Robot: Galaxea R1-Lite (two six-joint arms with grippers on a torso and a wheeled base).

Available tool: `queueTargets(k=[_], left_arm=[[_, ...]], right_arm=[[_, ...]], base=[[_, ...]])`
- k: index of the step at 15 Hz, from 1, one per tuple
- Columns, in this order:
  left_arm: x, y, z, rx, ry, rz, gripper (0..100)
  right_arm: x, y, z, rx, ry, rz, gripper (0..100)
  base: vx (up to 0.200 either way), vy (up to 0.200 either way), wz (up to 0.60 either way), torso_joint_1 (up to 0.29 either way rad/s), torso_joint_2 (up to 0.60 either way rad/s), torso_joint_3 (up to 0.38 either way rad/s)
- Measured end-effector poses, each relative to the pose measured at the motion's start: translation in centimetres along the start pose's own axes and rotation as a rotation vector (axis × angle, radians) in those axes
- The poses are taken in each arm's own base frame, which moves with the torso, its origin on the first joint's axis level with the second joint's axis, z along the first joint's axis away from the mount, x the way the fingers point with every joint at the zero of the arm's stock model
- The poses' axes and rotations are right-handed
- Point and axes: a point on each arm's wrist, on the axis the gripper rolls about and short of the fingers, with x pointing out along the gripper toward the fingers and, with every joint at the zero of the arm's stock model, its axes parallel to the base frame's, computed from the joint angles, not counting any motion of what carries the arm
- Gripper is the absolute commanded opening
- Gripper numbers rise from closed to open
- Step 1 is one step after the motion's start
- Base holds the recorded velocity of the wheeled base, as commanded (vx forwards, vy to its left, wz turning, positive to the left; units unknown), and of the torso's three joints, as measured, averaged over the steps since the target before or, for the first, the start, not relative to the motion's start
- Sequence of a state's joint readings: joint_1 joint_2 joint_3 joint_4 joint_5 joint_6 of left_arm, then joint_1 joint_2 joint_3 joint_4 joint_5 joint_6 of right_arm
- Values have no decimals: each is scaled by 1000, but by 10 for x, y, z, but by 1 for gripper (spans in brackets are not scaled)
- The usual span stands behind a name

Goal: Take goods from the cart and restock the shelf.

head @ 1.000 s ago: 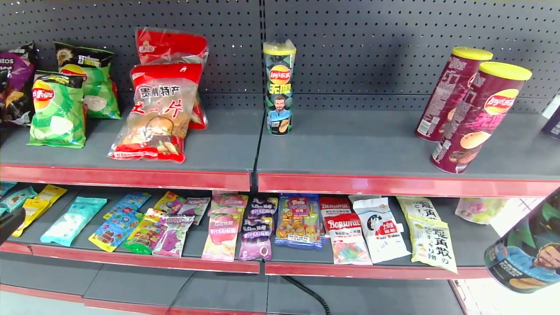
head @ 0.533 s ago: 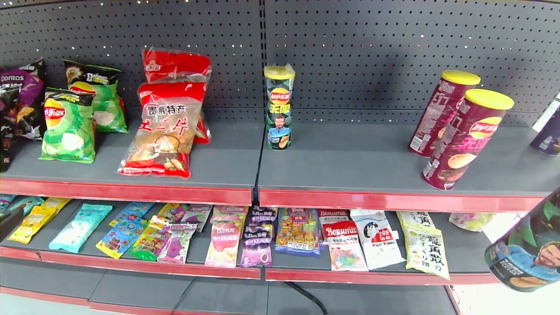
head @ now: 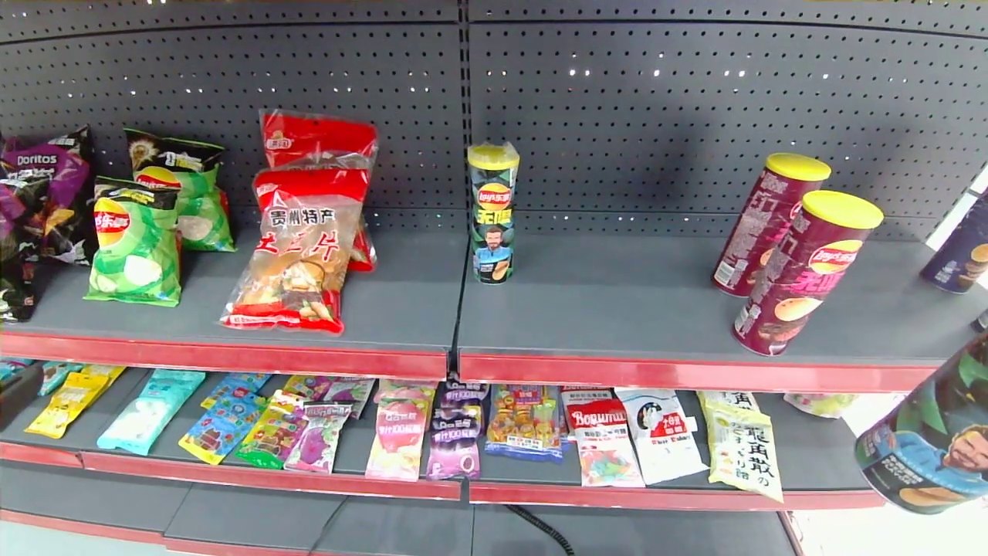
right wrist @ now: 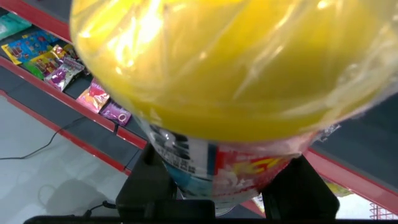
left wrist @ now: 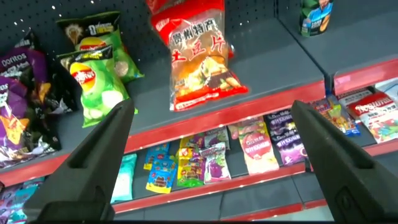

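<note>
Can (head: 934, 440) at 4 o'clock in head view, off the shelf (head: 617, 309) and tilted. Right gripper (right wrist: 224, 190) is clamped round its body, yellow lid (right wrist: 230, 62) toward the wrist camera. Left gripper (left wrist: 211, 155) jaws wide apart, empty. Likely a light, stiff tube with slick film wrap and fragile chips inside. Hold mid-body, firm but not crushing, never by the lid. Matching can (head: 492, 212) stands upright at 12 o'clock.

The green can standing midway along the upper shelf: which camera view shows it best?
The head view: the green can stands whole and upright, lid to base. The left wrist view catches just its lower part at the picture's edge. The right wrist view faces a different, held can.
</note>
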State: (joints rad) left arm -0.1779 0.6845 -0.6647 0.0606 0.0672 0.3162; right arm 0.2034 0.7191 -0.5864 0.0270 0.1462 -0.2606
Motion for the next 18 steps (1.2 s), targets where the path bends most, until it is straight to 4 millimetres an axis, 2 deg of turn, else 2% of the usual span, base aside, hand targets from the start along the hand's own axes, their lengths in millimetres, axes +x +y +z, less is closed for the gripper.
queueTargets(k=[7, 13, 18], left_arm=[[4, 1, 3, 25, 9, -3, 100], [9, 0, 3, 51, 22, -8, 100], [9, 0, 2, 53, 27, -9, 100]], right_arm=[[2, 3, -7, 7, 14, 44, 0], [1, 2, -5, 4, 4, 41, 0], [-2, 2, -4, 4, -8, 35, 0]], base=[[0, 0, 0, 0, 0, 0], [0, 0, 0, 0, 0, 0], [200, 0, 0, -5, -2, 0]])
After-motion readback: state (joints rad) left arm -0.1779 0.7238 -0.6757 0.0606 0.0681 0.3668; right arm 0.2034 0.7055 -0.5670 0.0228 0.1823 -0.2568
